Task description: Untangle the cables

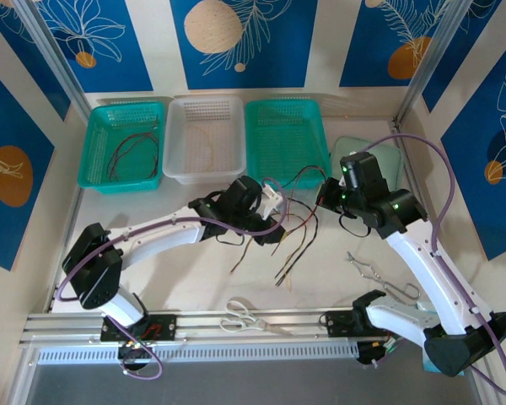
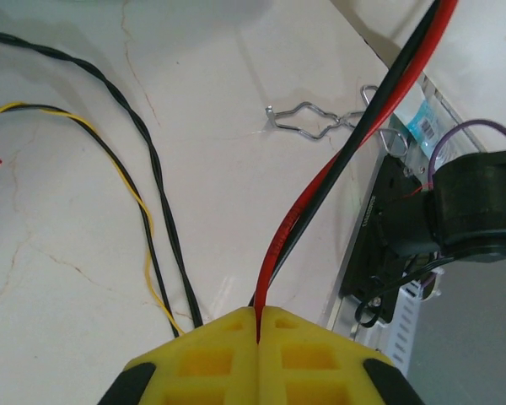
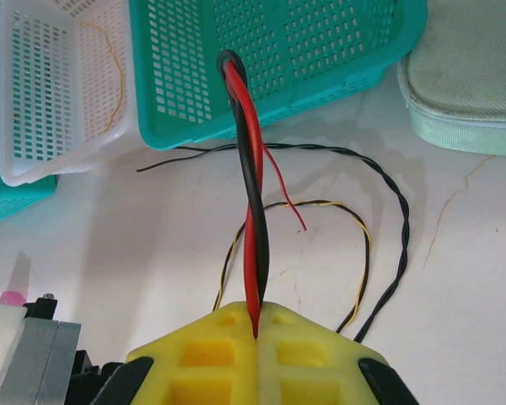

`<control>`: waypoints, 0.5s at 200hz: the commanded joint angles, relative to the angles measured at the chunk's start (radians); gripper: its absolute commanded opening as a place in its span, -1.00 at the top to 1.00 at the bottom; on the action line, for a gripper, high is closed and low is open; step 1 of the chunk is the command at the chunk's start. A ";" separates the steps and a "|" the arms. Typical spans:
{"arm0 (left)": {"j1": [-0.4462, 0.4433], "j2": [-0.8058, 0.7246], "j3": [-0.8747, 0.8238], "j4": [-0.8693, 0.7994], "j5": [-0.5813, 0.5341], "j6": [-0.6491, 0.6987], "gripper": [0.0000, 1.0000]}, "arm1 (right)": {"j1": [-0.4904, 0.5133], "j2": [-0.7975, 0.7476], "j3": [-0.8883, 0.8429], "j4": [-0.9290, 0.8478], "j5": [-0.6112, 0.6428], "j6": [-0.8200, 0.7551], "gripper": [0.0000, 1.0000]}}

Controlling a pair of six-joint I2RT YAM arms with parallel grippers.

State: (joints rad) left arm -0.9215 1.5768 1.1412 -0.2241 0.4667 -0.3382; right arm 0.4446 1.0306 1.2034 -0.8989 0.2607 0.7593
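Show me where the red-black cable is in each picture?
Top: red-black cable arcs at centre, between left pincer and right pincer.
Left wrist: runs from the left pincer to the upper right.
Right wrist: rises from the right pincer up the middle.
Shared landmark: the yellow-black cable beside it, in both wrist views.

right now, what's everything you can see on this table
teal baskets: two, teal, far edge
white basket: one, white, far edge, middle
red-black cable: one, twisted, held between both tools
loose cables: at least two, black and yellow-black, table centre
basket cables: a few, red and dark, left teal basket
scissors: one, pale, near edge
metal clip: one, silver, near right
pad: one, pale green, far right
left tool: one, yellow, shut on red-black cable
right tool: one, yellow, shut on red-black cable
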 commanded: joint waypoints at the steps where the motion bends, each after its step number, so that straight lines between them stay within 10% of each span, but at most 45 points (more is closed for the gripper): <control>1: -0.008 0.008 0.031 0.005 0.007 -0.002 1.00 | -0.004 -0.013 0.020 0.004 -0.020 -0.012 1.00; 32: -0.008 0.003 0.028 0.008 -0.003 -0.007 1.00 | -0.006 -0.012 0.018 0.009 -0.034 -0.018 1.00; 60: -0.008 -0.007 0.023 0.033 -0.017 -0.045 1.00 | -0.030 -0.007 -0.001 0.022 -0.103 -0.022 0.28; 100: 0.011 -0.009 -0.002 0.214 0.020 -0.265 1.00 | -0.080 -0.025 -0.015 0.084 -0.290 0.032 -0.02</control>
State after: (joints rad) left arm -0.9203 1.5768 1.1412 -0.1654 0.4606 -0.4454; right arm 0.3767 1.0298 1.1984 -0.8631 0.1047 0.7662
